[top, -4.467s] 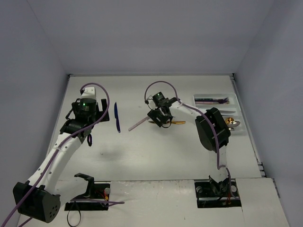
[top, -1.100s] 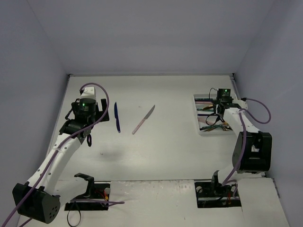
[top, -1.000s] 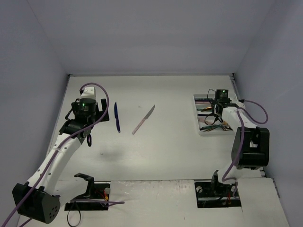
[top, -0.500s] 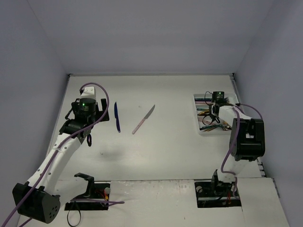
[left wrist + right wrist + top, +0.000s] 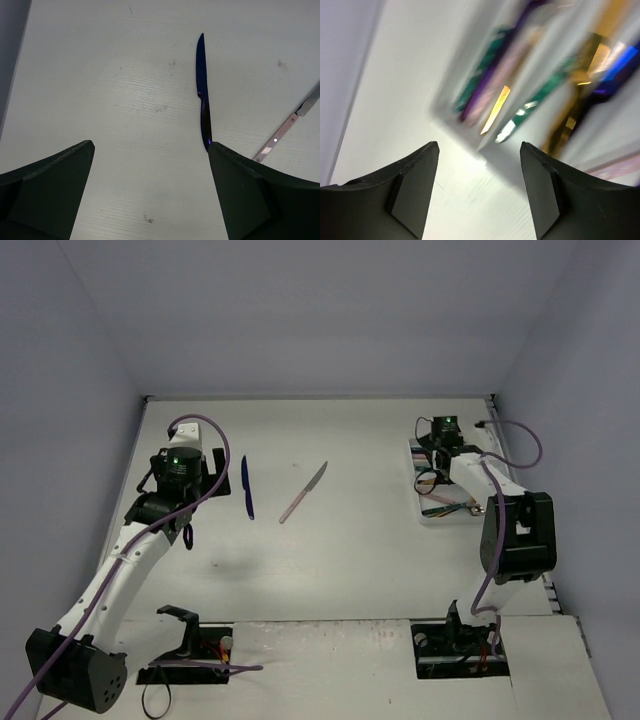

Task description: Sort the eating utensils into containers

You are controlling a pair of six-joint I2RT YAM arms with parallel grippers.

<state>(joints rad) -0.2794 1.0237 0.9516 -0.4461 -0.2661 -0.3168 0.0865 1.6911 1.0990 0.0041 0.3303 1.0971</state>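
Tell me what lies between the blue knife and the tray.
One pinkish knife, lying diagonally on otherwise bare table between the blue knife and tray; the top view shows it.

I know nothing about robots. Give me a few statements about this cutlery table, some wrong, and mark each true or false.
1. A dark blue knife and a pale knife lie loose on the table. True.
2. The left gripper grips the dark blue knife. False: it is open; the knife lies on the table.
3. The white tray holds coloured utensils. True.
4. The right gripper carries a fork. False: nothing is between its fingers.
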